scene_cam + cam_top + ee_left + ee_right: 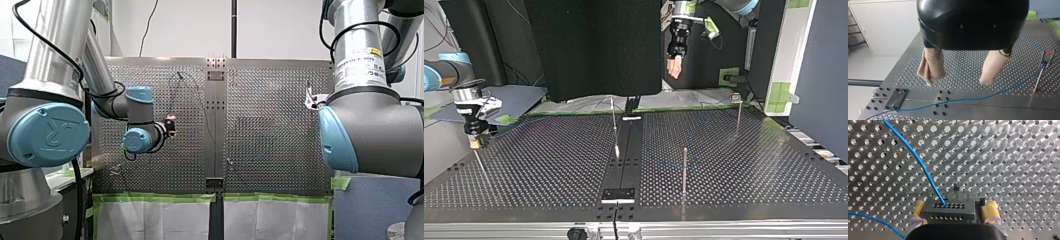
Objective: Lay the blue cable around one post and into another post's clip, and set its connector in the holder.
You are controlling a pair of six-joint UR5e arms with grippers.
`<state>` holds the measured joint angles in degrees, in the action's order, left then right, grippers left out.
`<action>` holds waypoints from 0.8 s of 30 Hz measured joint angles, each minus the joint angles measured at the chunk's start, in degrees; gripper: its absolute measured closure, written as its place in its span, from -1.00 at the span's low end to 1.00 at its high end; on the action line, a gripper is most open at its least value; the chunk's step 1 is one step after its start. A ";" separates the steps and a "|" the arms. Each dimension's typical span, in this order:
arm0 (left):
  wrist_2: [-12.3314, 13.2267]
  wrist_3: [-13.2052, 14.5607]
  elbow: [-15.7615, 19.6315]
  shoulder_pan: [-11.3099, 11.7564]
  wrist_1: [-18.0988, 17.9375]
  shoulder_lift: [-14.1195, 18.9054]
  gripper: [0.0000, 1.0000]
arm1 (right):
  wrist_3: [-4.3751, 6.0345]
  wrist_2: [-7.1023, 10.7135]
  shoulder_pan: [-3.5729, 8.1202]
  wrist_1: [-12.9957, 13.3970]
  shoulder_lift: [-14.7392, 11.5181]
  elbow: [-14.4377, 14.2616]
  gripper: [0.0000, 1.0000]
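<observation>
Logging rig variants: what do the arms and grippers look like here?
Both my left arm and my right arm are silver tubes with blue joint caps and black cables looped alongside; my right arm bears a white label with a yellow mark; my left gripper has a black rounded body and beige pads; my right gripper has yellow pads.

UR logo on my left arm's blue joint cap (48, 135), "UNIVERSAL ROBOTS" label (359, 64) on my right arm's tube, small print unreadable, nothing else legible
</observation>
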<state>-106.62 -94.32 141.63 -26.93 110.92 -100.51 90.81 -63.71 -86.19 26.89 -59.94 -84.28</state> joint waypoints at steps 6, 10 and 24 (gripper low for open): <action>-0.07 0.25 -0.02 0.01 -0.36 0.01 -0.99 | 0.00 0.00 0.00 0.00 0.00 0.00 -1.00; -0.04 0.27 -0.04 0.01 -0.49 0.02 -0.99 | 0.00 0.00 0.00 0.00 0.00 0.00 -1.00; -0.03 0.28 -0.06 0.01 -0.51 0.02 -0.99 | 0.00 0.00 0.00 0.00 0.00 0.00 -1.00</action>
<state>-106.65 -94.04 141.57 -26.92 110.40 -100.49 90.81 -63.71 -86.19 26.89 -59.94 -84.28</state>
